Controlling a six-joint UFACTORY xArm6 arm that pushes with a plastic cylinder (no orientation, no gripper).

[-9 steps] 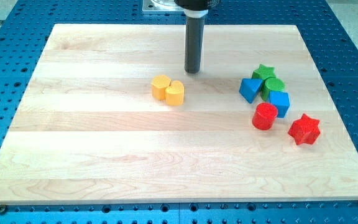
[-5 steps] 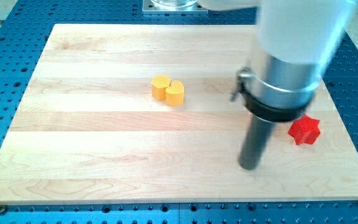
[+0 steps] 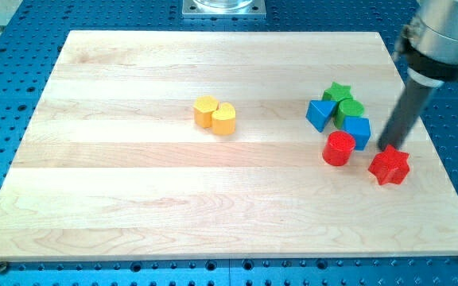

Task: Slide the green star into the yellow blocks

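Nearest the view's bottom, the red star [image 3: 390,165] is lying at the right of the wooden board [image 3: 133,199], and my tip [image 3: 388,148] is resting just at its upper left edge, seemingly touching it; the rod is a plain pusher with nothing to open or close, and it is holding nothing. Just to the view's left, the red cylinder [image 3: 340,148] is sitting beside the blue cube [image 3: 358,131]. Going farther up, the green cylinder [image 3: 350,110] and the blue triangular block [image 3: 320,114] are crowding together, and the green star [image 3: 338,92] is sitting at the top of this cluster, touching or nearly touching both.

The green star is looking small, light and rigid, so it should be sliding easily but may be spinning off a poorly centred push. I am judging that contact belongs on its right-hand side, driving it toward the view's left.

The 2 yellow blocks [image 3: 215,114] are sitting side by side, well apart from the cluster, with bare board between. The blue triangular block, lying just below the path, is the likeliest thing to be getting dragged along.
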